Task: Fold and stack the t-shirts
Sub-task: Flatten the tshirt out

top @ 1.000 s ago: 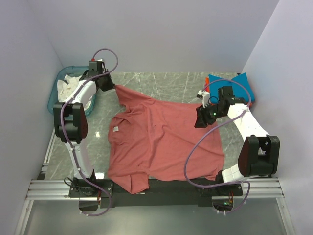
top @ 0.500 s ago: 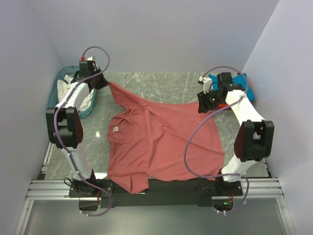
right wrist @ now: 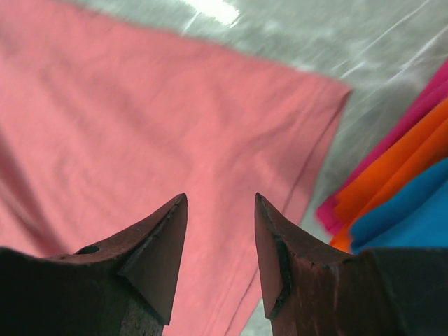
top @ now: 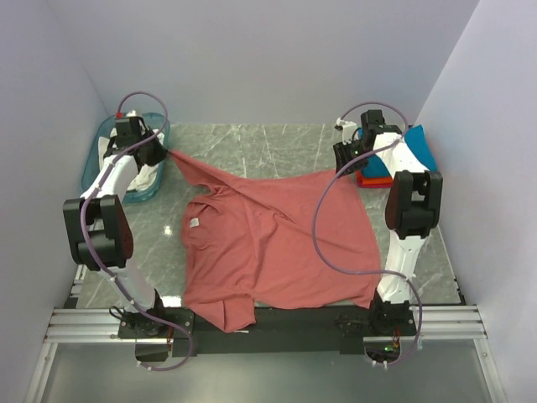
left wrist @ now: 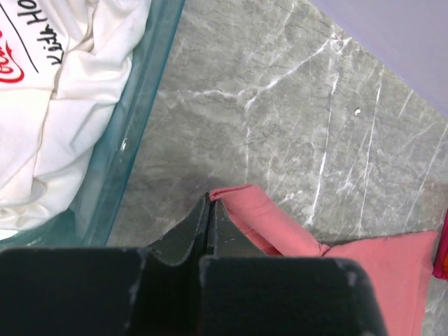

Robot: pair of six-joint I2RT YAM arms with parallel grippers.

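From above, your grey veined-marble bench (top: pixel 277 138) is boxed in by pale lilac walls (top: pixel 252 59) on the left, far and right. Bare stone shows along the far edge and in strips down both sides. The large, soft dusty-red t-shirt (top: pixel 277 243) lies spread and rumpled across the middle, with its small white neck label (top: pixel 199 222) up and its near hem lapping over the bench's near edge. One corner is drawn out toward the far-left corner, where the left arm (top: pixel 113 176) ends just beside the translucent teal plastic basket (top: pixel 90 172). The right arm (top: pixel 411 206) reaches to the far-right corner, next to the stack of folded t-shirts (top: pixel 419 151).

In your left wrist view, the left jaws are pressed together on a folded edge of the red cloth. The basket's wall is close on one side, with crumpled white cloth with red and black lettering (left wrist: pixel 63 91) inside.

In your right wrist view, the right jaws stand roughly half apart with nothing between them, above smooth red cloth near its corner. Just beyond lie the stack's flat edges: a magenta layer (right wrist: pixel 364 169), an orange folded t-shirt (right wrist: pixel 399 171) and a teal-blue folded t-shirt (right wrist: pixel 420 224).
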